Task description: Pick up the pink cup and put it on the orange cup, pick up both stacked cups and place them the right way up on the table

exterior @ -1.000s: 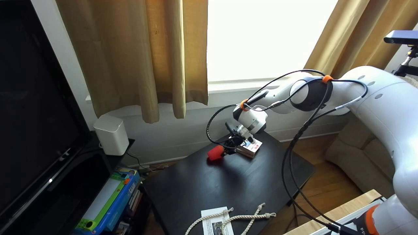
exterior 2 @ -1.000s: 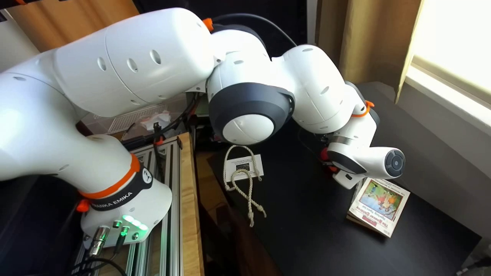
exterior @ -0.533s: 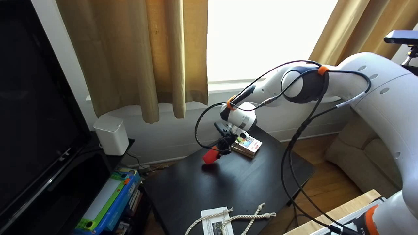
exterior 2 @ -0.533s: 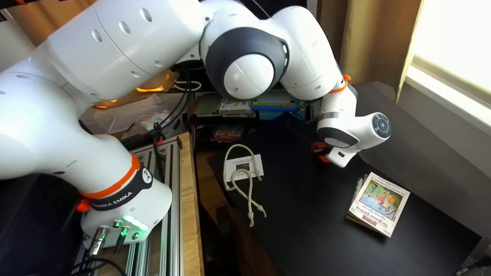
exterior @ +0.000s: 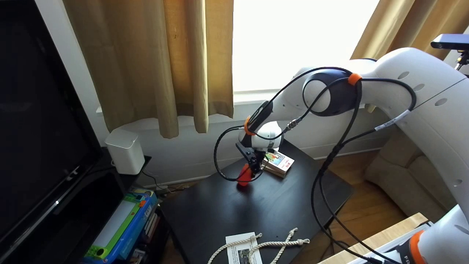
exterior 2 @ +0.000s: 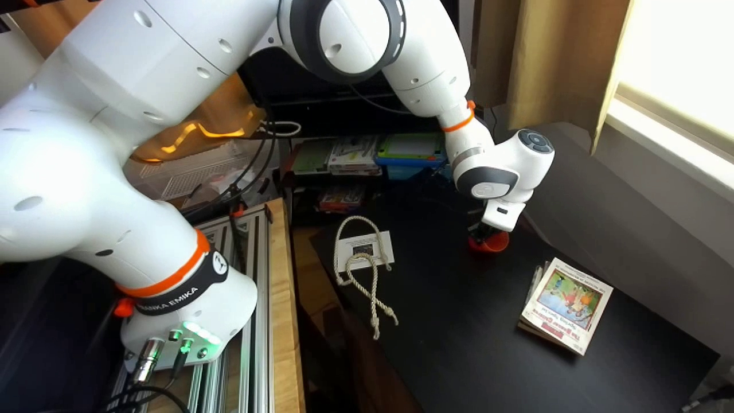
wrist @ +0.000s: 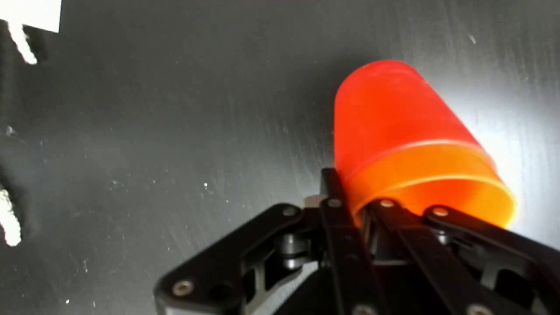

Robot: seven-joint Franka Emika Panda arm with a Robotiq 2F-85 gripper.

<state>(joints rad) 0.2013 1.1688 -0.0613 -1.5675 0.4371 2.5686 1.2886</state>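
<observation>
The gripper [wrist: 359,206] is pinching a cup wall, its jaws standing almost together; one finger is sitting inside the orange cup [wrist: 420,162], the other is lying along the outside. The orange cup is nesting in the pink cup [wrist: 389,109], its rim projecting past the pink one. The gripper is holding the pair near the edge of the table [exterior: 216,216] nearest the window [exterior: 300,40]; no view is settling whether the pink cup's base is touching the table. Farther along that edge a stack of books [exterior 2: 565,304] is lying.

By judgement, stacking, lifting and turning mouth-up are counting as done; seating the base level, releasing and backing off are awaiting action.

The wrist view is separating the two cups by colour and rim, which neither exterior view is doing clearly. In an exterior view the orange cup [exterior 2: 496,241] is presenting its mouth upward; in an exterior view a cable [exterior: 215,154] is crossing in front of the pair. The wrist view is omitting the books and catching only ends of the rope [wrist: 9,218]
</observation>
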